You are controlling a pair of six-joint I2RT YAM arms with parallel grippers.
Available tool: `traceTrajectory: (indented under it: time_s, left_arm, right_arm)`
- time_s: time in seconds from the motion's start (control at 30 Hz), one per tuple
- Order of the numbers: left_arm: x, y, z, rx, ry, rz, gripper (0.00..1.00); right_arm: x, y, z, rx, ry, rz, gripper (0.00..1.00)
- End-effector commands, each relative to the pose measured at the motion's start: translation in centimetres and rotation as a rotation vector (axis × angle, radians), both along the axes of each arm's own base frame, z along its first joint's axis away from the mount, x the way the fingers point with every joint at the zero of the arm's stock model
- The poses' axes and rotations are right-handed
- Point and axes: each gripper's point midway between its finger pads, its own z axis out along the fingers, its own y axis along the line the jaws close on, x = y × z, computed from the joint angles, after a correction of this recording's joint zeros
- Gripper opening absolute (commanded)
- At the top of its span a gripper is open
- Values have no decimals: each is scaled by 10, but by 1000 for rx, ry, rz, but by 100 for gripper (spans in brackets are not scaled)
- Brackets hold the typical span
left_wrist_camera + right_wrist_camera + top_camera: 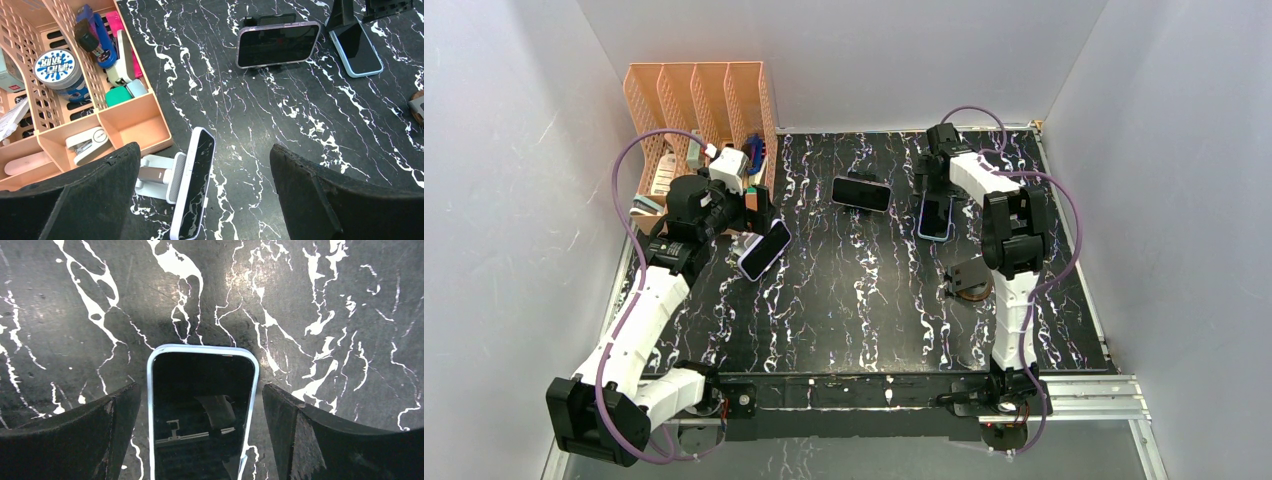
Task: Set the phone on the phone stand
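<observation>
Left pincer (203,150) beside organizer (140,120) with stapler (87,143)

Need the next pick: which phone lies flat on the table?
The blue-rimmed phone below the right pincer. The other two are propped up: the white-rimmed phone and the sideways phone.

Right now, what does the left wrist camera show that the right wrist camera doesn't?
Only left wrist: the orange organizer, a white-edged phone leaning on a white stand below the open left gripper, and a pink-cased phone sideways on a black stand.
Only right wrist: a close look at the rounded end of the blue-cased phone, centred in the open right gripper.
Both: that blue-cased phone and the black marble table.
</observation>
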Motion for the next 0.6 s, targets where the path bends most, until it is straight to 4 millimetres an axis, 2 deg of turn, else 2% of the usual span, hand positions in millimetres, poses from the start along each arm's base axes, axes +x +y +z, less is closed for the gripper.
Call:
traceTrajectory:
  time_s: [0.0, 0.37, 0.57]
  left_arm:
    - [-2, -2, 3, 6, -11, -17, 98]
    - [-2, -4, -2, 2, 4, -27, 98]
    - [-1, -10, -4, -24, 17, -40, 98]
  right_arm:
    - [-2, 2, -16, 34, 24, 0, 99]
    - [-15, 4, -34, 50, 68, -3, 99]
    - [-24, 0, -44, 34, 98, -5, 76]
